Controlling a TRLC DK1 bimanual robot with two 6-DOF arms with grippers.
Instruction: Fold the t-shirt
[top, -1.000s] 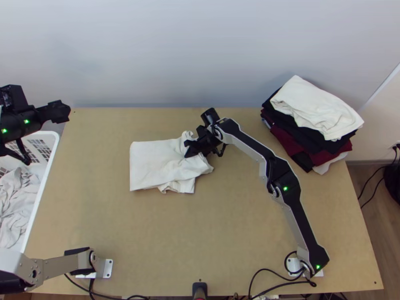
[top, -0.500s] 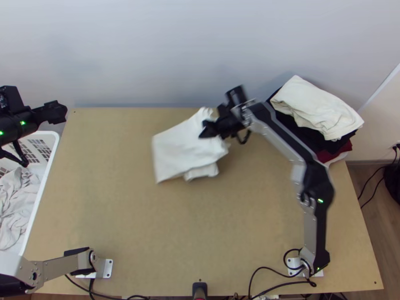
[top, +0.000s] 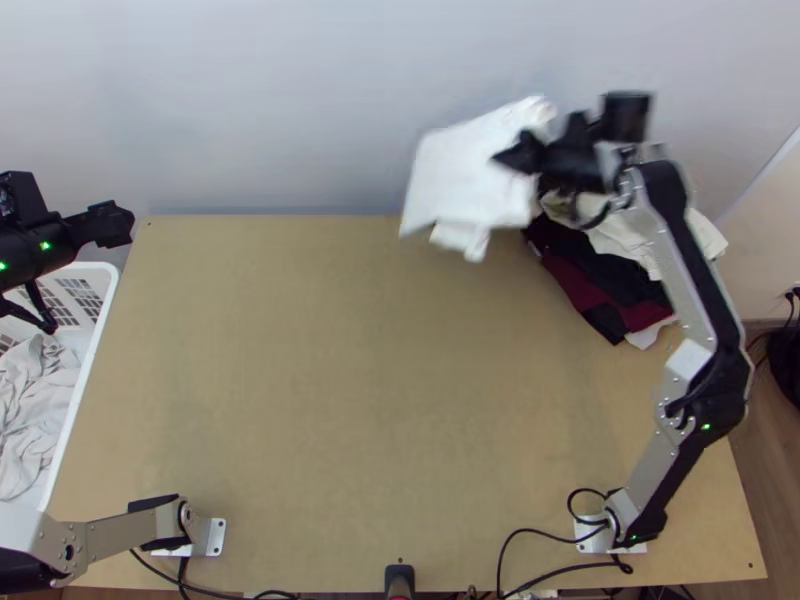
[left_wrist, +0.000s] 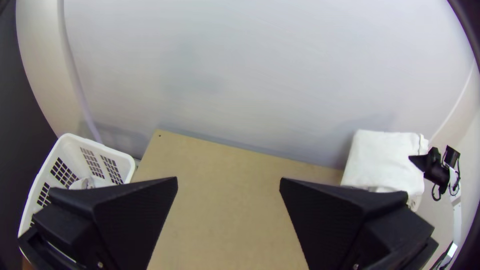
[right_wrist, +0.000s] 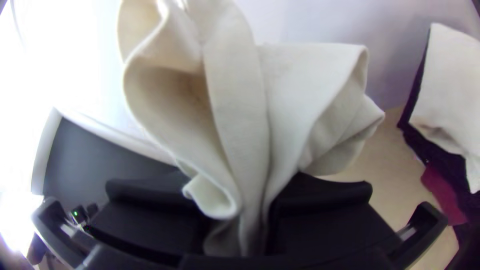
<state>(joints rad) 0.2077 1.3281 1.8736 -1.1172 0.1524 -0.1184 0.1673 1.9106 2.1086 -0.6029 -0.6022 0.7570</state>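
Note:
The white t-shirt (top: 468, 170), folded into a compact rectangle, hangs raised over the table's back edge. My right gripper (top: 522, 155) is shut on its right edge. In the right wrist view the right gripper (right_wrist: 240, 225) pinches the bunched layers of the shirt (right_wrist: 235, 105). Off the table's back left corner, above the basket, is my left gripper (top: 122, 224). In the left wrist view the left gripper (left_wrist: 228, 185) stands open with bare table between its fingers, and the lifted shirt (left_wrist: 382, 161) shows beyond.
A stack of folded clothes (top: 600, 275), dark and maroon with a cream one on top, lies at the table's back right, partly behind the right arm. A white basket (top: 88, 370) with light cloth stands left of the table (top: 350, 400). A wall rises behind.
The right gripper has lifted the folded shirt off the table and carried it right and toward the back, close to the stack. The left arm has barely moved.

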